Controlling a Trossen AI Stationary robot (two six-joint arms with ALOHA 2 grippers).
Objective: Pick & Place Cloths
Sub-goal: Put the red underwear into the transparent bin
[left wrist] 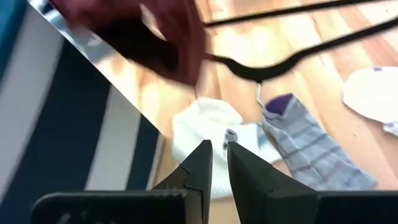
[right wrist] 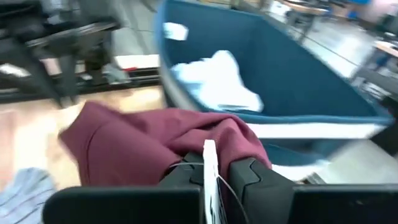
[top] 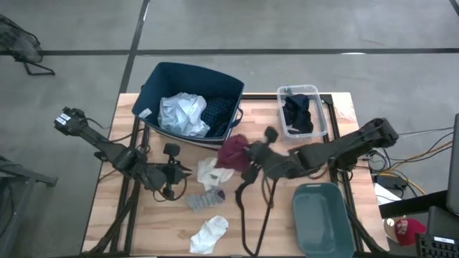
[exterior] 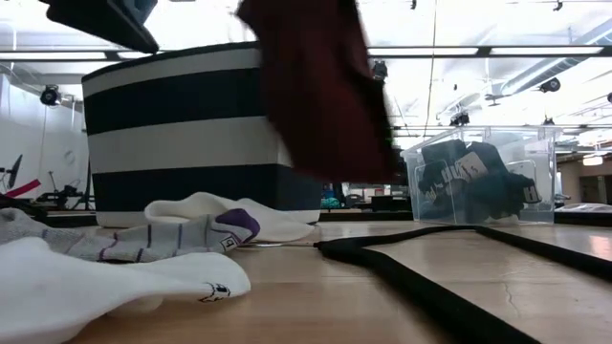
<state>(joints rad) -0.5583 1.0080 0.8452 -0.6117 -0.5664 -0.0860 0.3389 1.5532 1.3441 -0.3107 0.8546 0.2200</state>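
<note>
My right gripper [top: 249,155] is shut on the maroon cloth [top: 231,150], which hangs in the air beside the navy bin [top: 159,77]. The bin holds the pale blue shirt [top: 181,113] and a navy patterned piece [top: 218,113]. My left gripper [top: 186,170] hovers slightly open and holds nothing, over a white sock [left wrist: 202,127] lying flat on the table. A grey striped sock [top: 204,199] and another white sock [top: 209,233] also lie flat on the wood. Dark pieces [top: 297,113] sit in a clear box. My right gripper pinches a bunched fold of the maroon cloth [right wrist: 214,140] between its two fingers, with a white tag [right wrist: 209,163] showing between them. It comes in roughly level from the table's right. The cloth [exterior: 320,96] is lifted clear of the table and hangs below the fingers.
A thin black hanger [top: 244,208] lies on the wood near the socks, below the right arm. The clear box [top: 282,118] stands at the far right, and a grey-green tub [top: 323,215] sits at the near right. Bare wood [top: 129,222] shows at the near left.
</note>
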